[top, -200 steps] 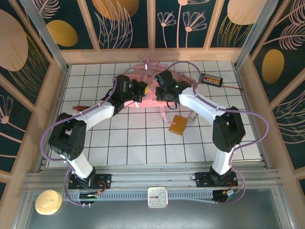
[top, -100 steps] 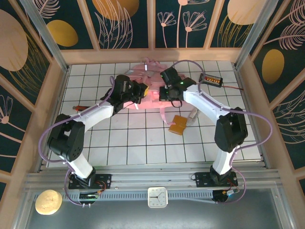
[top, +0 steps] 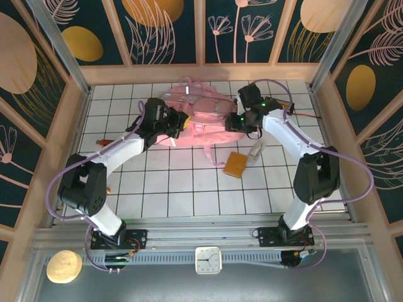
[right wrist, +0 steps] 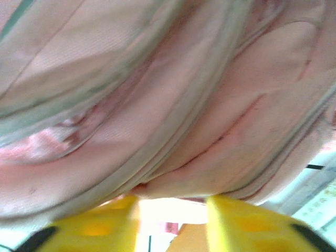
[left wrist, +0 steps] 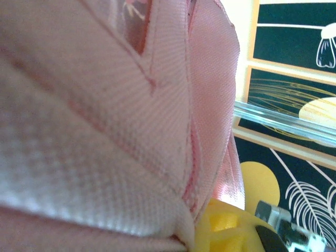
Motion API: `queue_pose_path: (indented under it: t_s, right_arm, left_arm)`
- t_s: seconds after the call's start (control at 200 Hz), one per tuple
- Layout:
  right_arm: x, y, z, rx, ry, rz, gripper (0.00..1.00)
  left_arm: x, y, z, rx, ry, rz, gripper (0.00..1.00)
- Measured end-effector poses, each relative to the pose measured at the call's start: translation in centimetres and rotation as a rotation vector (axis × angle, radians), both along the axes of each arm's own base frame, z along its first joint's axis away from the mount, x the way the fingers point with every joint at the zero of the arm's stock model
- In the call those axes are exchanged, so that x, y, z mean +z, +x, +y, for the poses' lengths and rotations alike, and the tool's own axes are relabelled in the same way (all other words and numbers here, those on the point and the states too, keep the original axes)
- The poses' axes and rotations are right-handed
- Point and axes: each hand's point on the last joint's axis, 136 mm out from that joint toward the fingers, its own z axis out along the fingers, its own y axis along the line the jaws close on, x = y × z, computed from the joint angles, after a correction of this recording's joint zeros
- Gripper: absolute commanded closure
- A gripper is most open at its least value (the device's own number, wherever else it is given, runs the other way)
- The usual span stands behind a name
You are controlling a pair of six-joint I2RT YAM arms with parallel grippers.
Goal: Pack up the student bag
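White gridded table (top: 170,189), pink student bag (top: 204,112), tan square item (top: 235,165)

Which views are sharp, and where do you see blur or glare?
Top external view: sharp, evenly lit, student bag clear on the white table. Left wrist view: bag weave crisp, lower left soft. Right wrist view: bag fabric blurred, overexposed glare between the yellow fingers of the right claw.

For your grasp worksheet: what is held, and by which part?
The left gripper pinches the student bag by its left-side fabric; the right gripper stands open, holding nothing.
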Motion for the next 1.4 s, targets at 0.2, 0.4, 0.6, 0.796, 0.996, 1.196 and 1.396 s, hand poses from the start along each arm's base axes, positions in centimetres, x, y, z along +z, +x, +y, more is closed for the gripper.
queue_pose_path:
  t_s: [0.2,0.4,0.6,0.796,0.996,1.196,1.396]
  right_arm:
    - [2.2,-1.8,6.9,0.12,0.131,-0.045,0.47]
    - [4.5,-1.9,9.9,0.141,0.207,-0.089,0.48]
    - [4.5,-1.2,9.9,0.11,0.186,-0.113,0.52]
    - [4.1,-0.8,10.0,0.093,0.14,-0.147,0.59]
    - [4.5,0.2,9.8,0.062,0.089,-0.217,0.65]
    - [5.1,1.2,9.3,0.029,0.045,-0.288,0.67]
    - [6.0,2.2,8.8,0.005,0.009,-0.347,0.88]
  left_arm:
    - [1.3,0.4,0.0,-0.003,-0.005,-0.008,1.0]
    - [2.2,0.6,-0.3,-0.009,-0.018,-0.02,1.0]
    - [2.6,0.7,-0.4,-0.002,-0.036,-0.009,1.0]
    - [4.1,1.0,-0.7,0.009,-0.076,-0.009,1.0]
    - [5.9,1.4,-1.0,0.017,-0.106,-0.017,1.0]
    - [6.6,1.6,-1.1,0.023,-0.12,-0.012,1.0]
    - [7.8,1.8,-1.4,0.025,-0.132,-0.024,1.0]
